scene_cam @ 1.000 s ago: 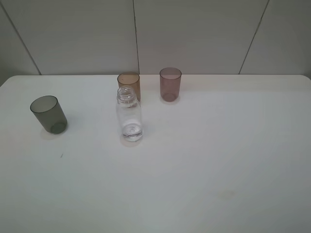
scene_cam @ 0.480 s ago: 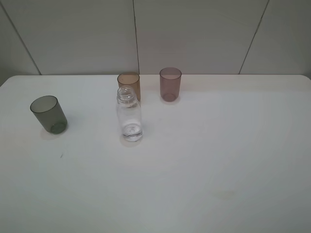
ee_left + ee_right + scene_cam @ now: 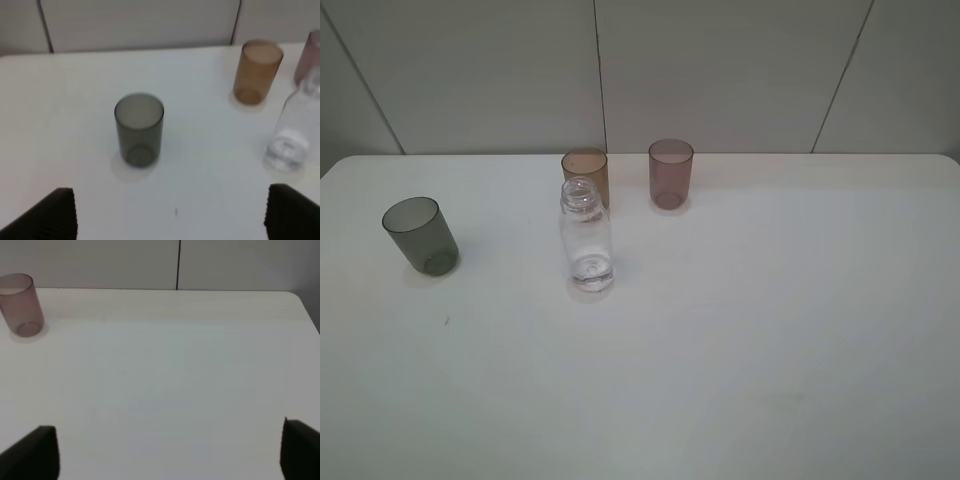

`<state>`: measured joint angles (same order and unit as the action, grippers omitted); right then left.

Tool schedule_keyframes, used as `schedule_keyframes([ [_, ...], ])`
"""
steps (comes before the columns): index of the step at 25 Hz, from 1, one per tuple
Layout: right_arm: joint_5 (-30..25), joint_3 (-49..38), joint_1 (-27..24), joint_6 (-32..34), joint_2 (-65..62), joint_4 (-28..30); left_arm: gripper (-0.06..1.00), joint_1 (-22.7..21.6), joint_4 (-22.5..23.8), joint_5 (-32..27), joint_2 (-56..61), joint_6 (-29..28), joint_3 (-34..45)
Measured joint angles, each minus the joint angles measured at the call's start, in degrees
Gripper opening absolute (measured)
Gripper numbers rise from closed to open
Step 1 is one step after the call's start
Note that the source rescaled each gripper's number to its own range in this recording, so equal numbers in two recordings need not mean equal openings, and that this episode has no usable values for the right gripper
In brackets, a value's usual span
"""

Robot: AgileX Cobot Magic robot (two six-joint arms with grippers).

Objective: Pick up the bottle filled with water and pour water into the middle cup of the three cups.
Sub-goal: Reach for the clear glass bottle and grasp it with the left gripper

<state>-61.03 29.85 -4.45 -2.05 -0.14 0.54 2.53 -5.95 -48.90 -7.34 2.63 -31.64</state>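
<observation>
The clear capless bottle [image 3: 586,238] stands upright on the white table [image 3: 770,320], just in front of the amber-brown middle cup [image 3: 586,176]. The mauve-pink cup [image 3: 671,173] stands to the right of the amber cup, and the dark grey cup [image 3: 420,234] stands far left. No arm shows in the exterior view. In the left wrist view the open left gripper [image 3: 170,220] hangs before the grey cup [image 3: 139,129], with the amber cup [image 3: 257,72] and the bottle [image 3: 295,131] beyond it to one side. The open, empty right gripper [image 3: 165,455] faces bare table, with the pink cup [image 3: 20,305] far off.
A grey panelled wall [image 3: 720,70] rises behind the table's far edge. A small dark speck [image 3: 446,321] lies on the table in front of the grey cup.
</observation>
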Motion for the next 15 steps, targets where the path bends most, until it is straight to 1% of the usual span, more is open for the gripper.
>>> schedule_keyframes([
  [2, 0.0, 0.0, 0.0, 0.0, 0.0, 0.0, 1.0, 0.8, -1.1, 4.7, -3.9, 0.3, 0.0],
  [5, 0.0, 0.0, 0.0, 0.0, 0.0, 0.0, 1.0, 2.3, -1.4, 13.3, -10.0, 1.6, 0.6],
  [9, 0.0, 0.0, 0.0, 0.0, 0.0, 0.0, 1.0, 3.0, -1.4, 23.7, -20.1, 2.1, 1.7],
  [12, 0.0, 0.0, 0.0, 0.0, 0.0, 0.0, 1.0, 5.2, -1.4, 28.6, -28.7, 2.1, 2.0],
  [13, 0.0, 0.0, 0.0, 0.0, 0.0, 0.0, 1.0, 6.3, -1.4, 29.4, -31.8, 2.1, 2.0],
  [15, 0.0, 0.0, 0.0, 0.0, 0.0, 0.0, 1.0, 9.8, -1.4, 30.4, -37.4, 2.1, 2.0],
])
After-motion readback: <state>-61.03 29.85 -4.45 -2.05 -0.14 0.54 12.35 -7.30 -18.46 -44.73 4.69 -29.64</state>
